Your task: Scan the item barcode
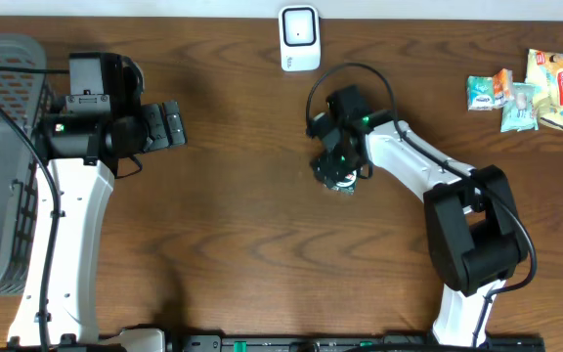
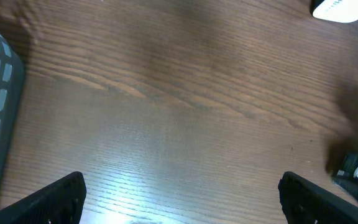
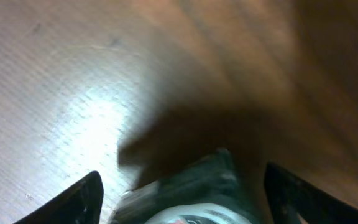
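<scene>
Though the right wrist view is blurred, I see my right gripper [image 3: 182, 177] with jaws apart and a dark green packet [image 3: 188, 196] between them, cut off by the bottom edge, its label unreadable; contact I cannot judge. Overhead, the arm [image 1: 409, 156] hides most of that packet at frame centre on the tabletop [image 1: 233, 244]. My left gripper [image 1: 171, 125] stands wide apart at centre left. The white scanner [image 1: 299, 37] sits top centre.

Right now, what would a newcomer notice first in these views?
The right tool, jaws wide, straddles a small dark green packet at the centre. A white box-shaped scanner stands at the far edge just beyond it, and bright snack packets lie in the far right corner.
</scene>
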